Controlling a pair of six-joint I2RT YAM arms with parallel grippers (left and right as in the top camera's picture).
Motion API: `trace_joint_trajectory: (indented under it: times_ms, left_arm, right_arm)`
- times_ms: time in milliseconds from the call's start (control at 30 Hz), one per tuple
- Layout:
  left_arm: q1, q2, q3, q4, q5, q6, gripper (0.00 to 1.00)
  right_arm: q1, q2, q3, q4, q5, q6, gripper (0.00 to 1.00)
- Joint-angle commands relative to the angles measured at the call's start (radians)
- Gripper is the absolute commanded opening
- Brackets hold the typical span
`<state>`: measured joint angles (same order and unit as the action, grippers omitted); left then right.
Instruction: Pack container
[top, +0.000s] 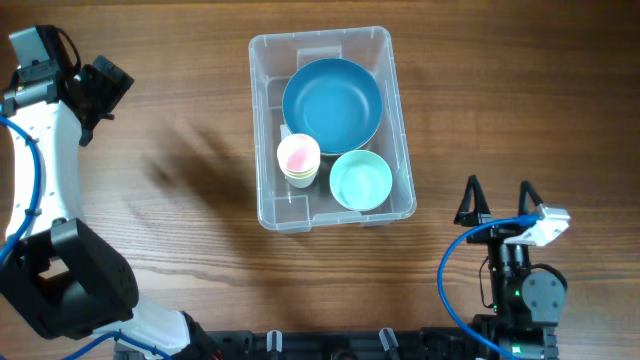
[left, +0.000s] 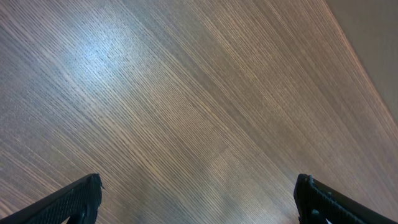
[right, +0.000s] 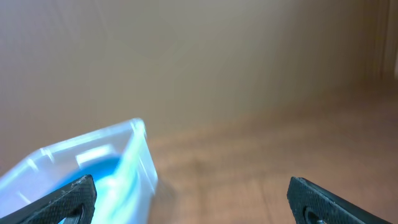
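1. Left tool (top: 103, 85) wide open and empty, at 10 o'clock from the container (top: 268, 150). Right tool (top: 497, 203) open and empty at 4 o'clock. Both well clear, left still, right moving.
2. Container sits mid-table (top: 500, 80). Blue bowl (top: 332, 103), mint bowl (top: 361, 180) and cup stack (top: 298, 160) sit side by side to fit.
3. Wood-grain table, slight sheen. Blurred beige wall (right: 199, 56) behind.

Overhead top-down; wrists low; container (top: 272, 120) perhaps shared

Robot lab bench, wood-grain table (top: 180, 100)
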<state>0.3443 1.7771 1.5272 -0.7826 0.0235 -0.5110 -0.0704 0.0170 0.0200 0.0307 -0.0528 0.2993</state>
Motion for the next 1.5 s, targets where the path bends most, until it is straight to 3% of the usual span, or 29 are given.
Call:
trace_joint_trajectory:
  times_ms: [0, 1467]
  left_arm:
    - [0.003, 0.007, 0.01, 0.0, 0.001, 0.005, 1.0]
    - [0.003, 0.007, 0.01, 0.0, 0.001, 0.005, 1.0]
  right_arm:
    - [0.006, -0.013, -0.015, -0.028, -0.023, 0.021, 1.0]
    - [0.006, 0.013, -0.015, -0.028, -0.023, 0.018, 1.0]
